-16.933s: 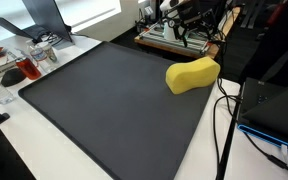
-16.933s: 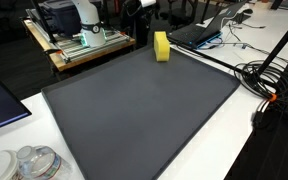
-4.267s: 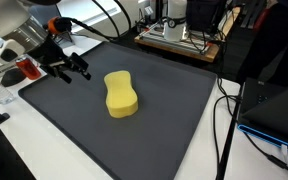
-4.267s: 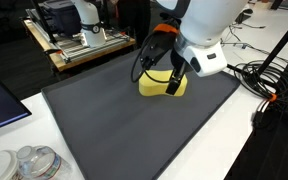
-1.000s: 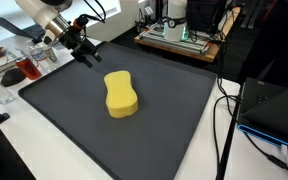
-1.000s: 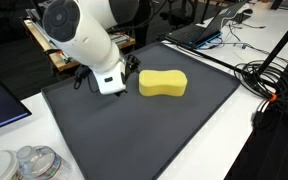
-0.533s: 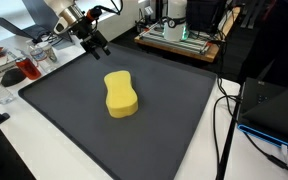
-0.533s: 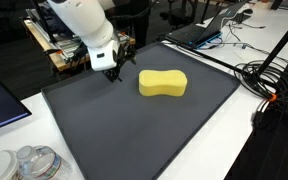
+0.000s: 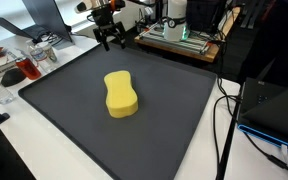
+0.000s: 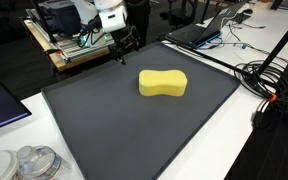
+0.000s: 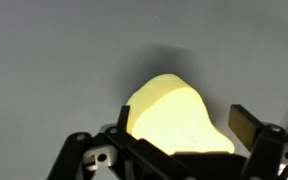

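In an exterior view, a dark grey rubber mat is covering most of the white table, and a wooden bench loaded with equipment is standing behind it. Black cables are trailing along the mat's side. The small things at the table's corner include clear cups and an orange-red bottle. Your black 2-finger gripper is hovering over the mat's back edge with its jaws spread, gripping nothing. The yellow peanut-shaped foam sponge is lying flat near the mat's middle, well apart from the gripper.

In an exterior view, the mat is filling the middle, with clear plastic containers sitting at the near corner and an open laptop resting beyond the far edge. The frame's top is cutting off your arm. The gripper is hanging open above the mat's rear edge, and the sponge is lying apart from it, untouched.

In the wrist view, the grey mat is filling the background. The fingers are standing wide apart, and the gripper's body is hiding the near end of the sponge.
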Controlling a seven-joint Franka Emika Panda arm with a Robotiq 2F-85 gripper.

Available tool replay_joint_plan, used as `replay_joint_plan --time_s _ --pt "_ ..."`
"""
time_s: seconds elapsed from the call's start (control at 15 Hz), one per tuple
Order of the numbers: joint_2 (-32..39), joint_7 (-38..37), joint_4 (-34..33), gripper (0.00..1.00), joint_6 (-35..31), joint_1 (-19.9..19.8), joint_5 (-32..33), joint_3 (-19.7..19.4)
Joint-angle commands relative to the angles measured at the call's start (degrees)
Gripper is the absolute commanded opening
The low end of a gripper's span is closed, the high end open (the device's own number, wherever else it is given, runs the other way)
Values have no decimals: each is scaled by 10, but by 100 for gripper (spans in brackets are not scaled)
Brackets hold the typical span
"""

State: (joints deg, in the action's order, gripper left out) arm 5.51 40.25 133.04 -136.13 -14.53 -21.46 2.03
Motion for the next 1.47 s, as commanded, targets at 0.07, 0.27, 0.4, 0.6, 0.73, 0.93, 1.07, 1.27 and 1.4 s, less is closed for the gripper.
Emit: replay_joint_plan --time_s 0.07,0.27,0.4,0.6,0.73,0.93,1.07,1.27,1.4 --pt "-151 -30 157 100 -90 90 78 5" --pt "-123 -32 130 100 -76 116 68 -17" --pt "-140 -34 144 100 -78 121 72 -19" --pt "-144 -60 144 100 -95 138 82 -9" --pt "-157 -98 150 100 -101 159 91 5" --pt "-172 -167 156 100 -110 192 123 28" --pt "-169 -226 145 100 -118 206 166 48" --pt "-153 -326 101 100 -82 216 236 80" --pt "-137 -398 60 100 -38 221 277 104"
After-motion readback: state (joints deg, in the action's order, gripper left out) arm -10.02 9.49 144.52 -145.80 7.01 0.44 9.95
